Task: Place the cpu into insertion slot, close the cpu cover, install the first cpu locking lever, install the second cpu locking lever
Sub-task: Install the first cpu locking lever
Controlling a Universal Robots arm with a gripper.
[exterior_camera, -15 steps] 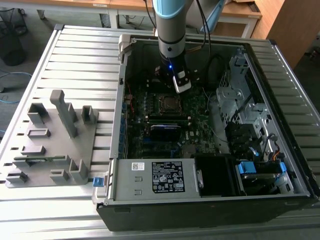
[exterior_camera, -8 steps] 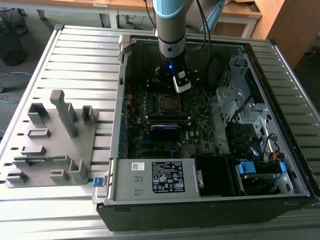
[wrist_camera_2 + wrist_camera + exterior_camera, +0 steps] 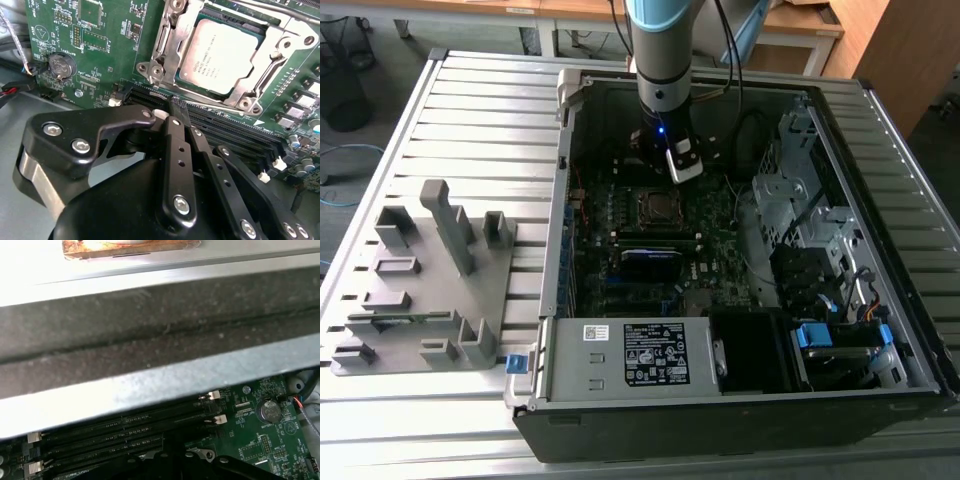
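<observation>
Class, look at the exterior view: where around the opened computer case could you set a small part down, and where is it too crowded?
Free: the slatted table beyond the grey fixture block, and the strip right of the case. Crowded: inside the case, where the gripper hangs near the insertion slot, and the cabled drive bay.

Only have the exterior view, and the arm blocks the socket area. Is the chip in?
Observer: Yes. In the second wrist view the chip lies flat in the socket, silver top up.
Operator: Cover?
Observer: The cover is down around the chip, which shows through its cut-out.
Operator: Jaws?
Observer: The gripper has its jaws together, tips at the socket edge nearest the memory slots.
</observation>
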